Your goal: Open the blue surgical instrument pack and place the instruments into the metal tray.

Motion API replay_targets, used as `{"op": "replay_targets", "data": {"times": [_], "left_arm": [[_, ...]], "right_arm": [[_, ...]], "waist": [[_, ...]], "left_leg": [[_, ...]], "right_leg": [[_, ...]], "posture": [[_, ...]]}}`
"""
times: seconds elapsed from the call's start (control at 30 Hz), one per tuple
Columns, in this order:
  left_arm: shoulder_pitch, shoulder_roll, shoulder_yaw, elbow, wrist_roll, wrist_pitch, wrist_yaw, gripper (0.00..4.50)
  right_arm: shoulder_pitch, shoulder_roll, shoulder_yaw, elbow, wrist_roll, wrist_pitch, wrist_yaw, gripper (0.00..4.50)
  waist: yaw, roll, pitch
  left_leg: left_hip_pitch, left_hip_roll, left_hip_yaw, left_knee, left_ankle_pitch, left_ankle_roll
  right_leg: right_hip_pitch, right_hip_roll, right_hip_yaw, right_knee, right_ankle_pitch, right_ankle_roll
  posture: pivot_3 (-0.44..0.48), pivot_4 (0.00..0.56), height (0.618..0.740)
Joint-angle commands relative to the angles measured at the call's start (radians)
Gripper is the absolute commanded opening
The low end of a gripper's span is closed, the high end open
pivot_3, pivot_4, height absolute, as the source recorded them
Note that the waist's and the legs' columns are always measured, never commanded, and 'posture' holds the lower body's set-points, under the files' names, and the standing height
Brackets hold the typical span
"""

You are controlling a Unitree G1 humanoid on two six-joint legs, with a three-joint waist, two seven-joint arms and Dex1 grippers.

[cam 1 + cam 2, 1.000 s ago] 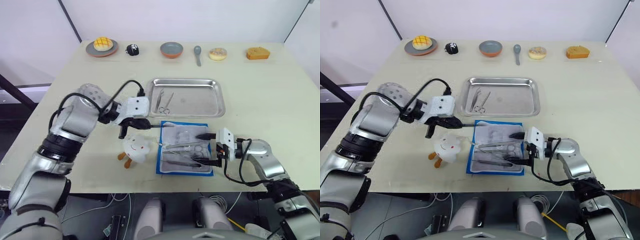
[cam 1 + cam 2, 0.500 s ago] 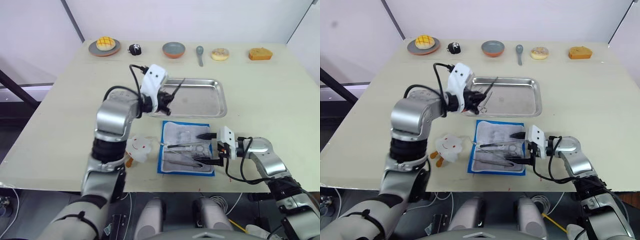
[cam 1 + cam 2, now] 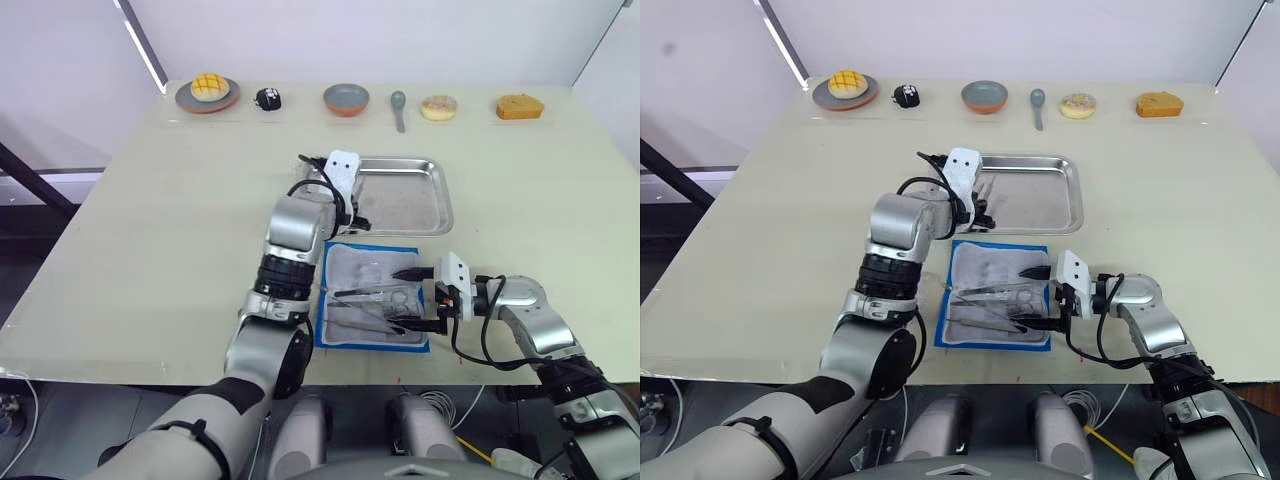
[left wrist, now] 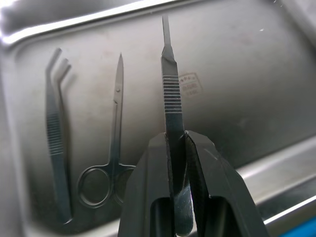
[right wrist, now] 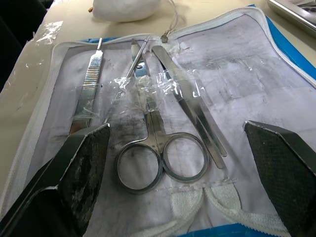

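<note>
Left wrist view: left end effector pinching scalpel handle above metal tray, mid-transfer; next, lowering and releasing beside scissors; right end effector spread.

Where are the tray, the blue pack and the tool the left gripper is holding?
tray [image 3: 440,192], left eye view, right rim.
blue pack [image 3: 372,343], left eye view, blue bottom border.
held tool [image 4: 171,94], left wrist view, ribbed handle, above the left gripper [image 4: 177,143].
</note>
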Motion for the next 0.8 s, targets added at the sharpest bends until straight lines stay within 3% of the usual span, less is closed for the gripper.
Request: {"op": "replay_targets", "data": {"times": [0.03, 0.57, 0.6, 0.67, 0.8], "left_arm": [[-0.045, -0.016, 0.014, 0.038, -0.009, -0.047, 0.043, 0.08], [-0.089, -0.036, 0.043, 0.179, -0.042, -0.112, 0.128, 0.08], [-0.09, -0.036, 0.043, 0.184, -0.042, -0.114, 0.13, 0.74], [-0.091, -0.034, 0.042, 0.195, -0.042, -0.122, 0.132, 1.26], [-0.091, -0.035, 0.043, 0.211, -0.042, -0.136, 0.135, 3.06]], "right_arm": [[0.037, -0.007, 0.043, 0.03, -0.029, 0.047, 0.005, 4.5], [0.048, -0.003, 0.044, 0.023, -0.027, 0.046, -0.006, 4.5], [0.048, -0.002, 0.044, 0.024, -0.028, 0.045, -0.006, 4.5], [0.047, -0.001, 0.044, 0.025, -0.028, 0.044, -0.007, 4.5], [0.045, 0.0, 0.044, 0.028, -0.028, 0.042, -0.008, 4.5]], "waist": [[-0.001, 0.0, 0.0], [-0.001, 0.0, 0.0], [-0.001, 0.0, 0.0], [-0.001, 0.0, 0.0], [-0.001, 0.0, 0.0]], "left_leg": [[0.0, 0.0, 0.0, 0.0, 0.0, 0.0], [0.0, 0.0, 0.001, 0.0, 0.0, 0.0], [0.0, 0.0, 0.001, 0.0, 0.0, 0.0], [0.0, 0.0, 0.001, 0.0, 0.0, 0.0], [0.0, -0.001, 0.001, 0.0, 0.0, 0.0]], "right_leg": [[0.0, 0.0, 0.0, 0.0, 0.0, 0.0], [0.0, 0.0, -0.001, 0.0, -0.002, 0.003], [0.0, 0.0, -0.001, 0.0, -0.002, 0.003], [0.0, 0.0, -0.001, 0.0, -0.002, 0.003], [0.0, 0.0, -0.001, 0.0, -0.002, 0.003]], "posture": [[0.0, 0.15, 0.74], [0.0, 0.15, 0.74], [0.0, 0.15, 0.74], [0.0, 0.15, 0.74], [0.0, 0.15, 0.74]]}}
